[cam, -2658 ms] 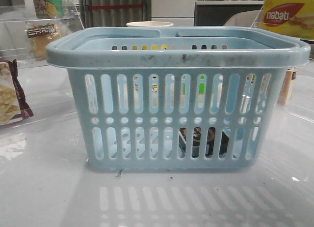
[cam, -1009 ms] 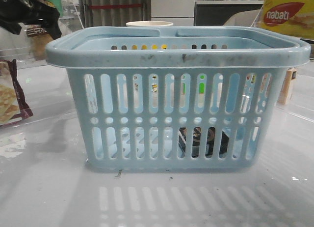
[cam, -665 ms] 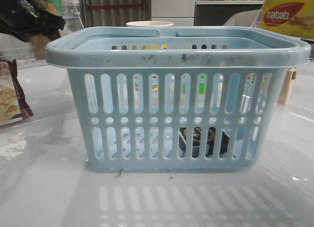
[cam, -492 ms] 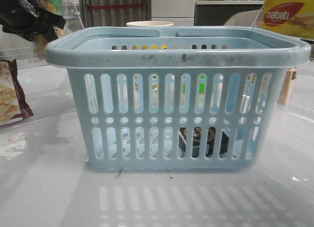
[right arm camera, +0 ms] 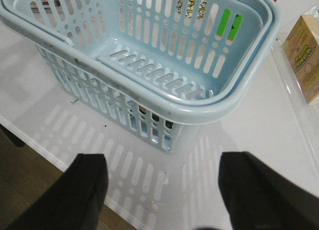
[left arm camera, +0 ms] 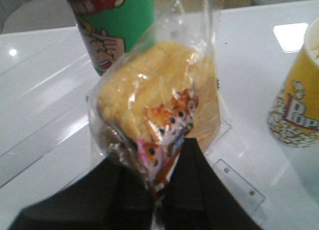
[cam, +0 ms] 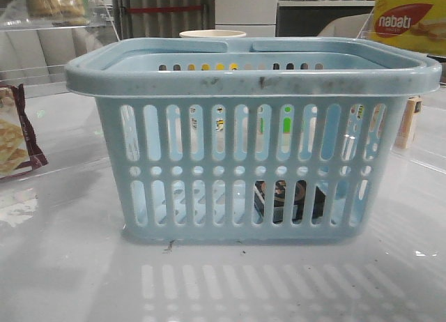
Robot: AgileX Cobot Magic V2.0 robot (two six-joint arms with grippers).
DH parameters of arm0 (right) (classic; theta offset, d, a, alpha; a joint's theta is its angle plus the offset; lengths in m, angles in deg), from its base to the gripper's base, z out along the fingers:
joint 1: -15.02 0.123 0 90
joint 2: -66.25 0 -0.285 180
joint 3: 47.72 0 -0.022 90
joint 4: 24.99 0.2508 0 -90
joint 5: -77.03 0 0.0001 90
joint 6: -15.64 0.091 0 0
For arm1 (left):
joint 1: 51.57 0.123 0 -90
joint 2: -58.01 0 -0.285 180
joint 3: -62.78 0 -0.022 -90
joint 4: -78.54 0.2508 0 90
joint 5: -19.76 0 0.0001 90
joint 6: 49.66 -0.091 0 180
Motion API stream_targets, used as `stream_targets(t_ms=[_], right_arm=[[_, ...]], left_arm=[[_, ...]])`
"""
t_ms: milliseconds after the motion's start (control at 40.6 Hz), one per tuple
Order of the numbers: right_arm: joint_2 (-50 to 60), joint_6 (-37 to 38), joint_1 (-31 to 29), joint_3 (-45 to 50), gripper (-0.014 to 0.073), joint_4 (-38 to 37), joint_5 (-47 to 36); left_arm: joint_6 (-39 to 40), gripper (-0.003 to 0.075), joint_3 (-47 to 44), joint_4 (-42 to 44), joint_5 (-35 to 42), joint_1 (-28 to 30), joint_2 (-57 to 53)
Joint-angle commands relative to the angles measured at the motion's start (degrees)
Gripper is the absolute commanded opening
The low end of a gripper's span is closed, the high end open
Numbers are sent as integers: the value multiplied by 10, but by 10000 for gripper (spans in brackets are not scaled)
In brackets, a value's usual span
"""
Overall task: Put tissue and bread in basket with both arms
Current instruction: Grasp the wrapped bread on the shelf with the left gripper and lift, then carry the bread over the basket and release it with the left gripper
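Note:
The light-blue basket (cam: 251, 137) stands in the middle of the table; it also shows in the right wrist view (right arm camera: 149, 65). The dark tissue (cam: 289, 200) lies on the basket floor at its right side, seen through the slots. The bread (left arm camera: 159, 90), golden in a clear bag, hangs from my left gripper (left arm camera: 159, 200), which is shut on the bag's printed edge. In the front view the bread (cam: 59, 1) is high at the far left, above the table. My right gripper (right arm camera: 164, 190) is open and empty, above the table's front edge, apart from the basket.
A maroon-edged cracker bag (cam: 17, 137) lies at the left. A white cup (cam: 212, 34) stands behind the basket. A green cup (left arm camera: 114, 21) and a yellow popcorn cup (left arm camera: 299, 105) stand near the bread. A small box (cam: 408, 123) and a yellow Nabati box (cam: 408, 22) are at the right.
My left gripper came in at the far left, took the bread and rose with it. The gripper has partly left the top of the front view. Basket and tissue have not moved.

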Motion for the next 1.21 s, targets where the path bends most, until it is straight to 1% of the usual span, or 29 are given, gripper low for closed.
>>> stream_targets(t_ms=[0,172,222,345,443,566,714,812,960,1034,1083,1182], right_arm=[[0,-4,-1,-14,571,-8,-41],[0,-4,-1,-14,571,-8,-41],[0,-4,-1,-14,571,-8,-41],[0,-4,-1,-14,571,-8,-41],[0,-4,-1,-14,571,-8,-41],[0,-4,-1,-14,571,-8,-41],[0,-4,-1,-14,571,-8,-41],[0,-4,-1,-14,571,-8,-41],[0,-4,-1,-14,571,-8,-41],[0,-4,-1,-14,571,-8,-41],[0,-4,-1,-14,571,-8,-41],[0,-4,-1,-14,571,-8,-41]], left_arm=[[-10,90,22,-6,-14,-24,-75],[-41,90,22,-7,-114,-93,-130],[-41,90,22,-7,-151,-119,-135],[-41,90,22,-7,-202,-188,-131],[-41,90,21,-8,-211,-236,-117],[-41,90,21,-8,-205,-290,-86],[-41,95,21,-8,-189,-319,-41],[-41,160,21,-18,-174,-323,-14],[-41,360,21,-33,-164,-323,7],[-41,435,21,-33,-164,-323,6],[-41,447,21,-35,-165,-323,1],[-40,443,21,-46,-168,-323,-24]])
